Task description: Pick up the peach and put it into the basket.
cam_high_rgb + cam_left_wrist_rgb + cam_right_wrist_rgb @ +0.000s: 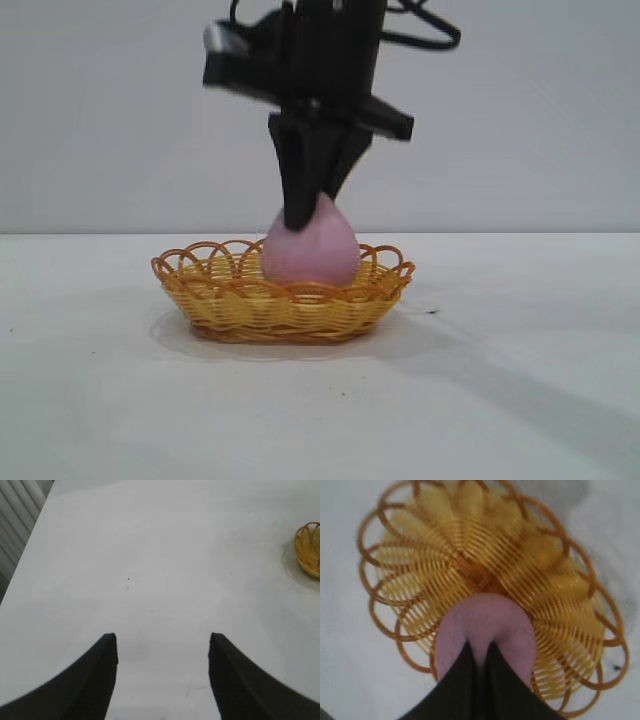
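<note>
The pale pink peach [312,250] stands upright inside the yellow-orange wicker basket [220,300] at the table's middle. My right gripper [305,215] comes straight down from above and is shut on the peach's pointed top. In the right wrist view its two black fingers pinch the peach [485,627] over the basket's woven floor [470,555], nearer one side of the basket; the right gripper [479,646] shows there too. My left gripper [162,637] is open and empty over bare table, far from the basket, whose end [309,547] shows at that view's edge.
The white table [520,380] spreads all round the basket, with a grey wall behind. Small dark specks lie on the table [432,312]. White vertical slats [17,510] stand past the table's edge in the left wrist view.
</note>
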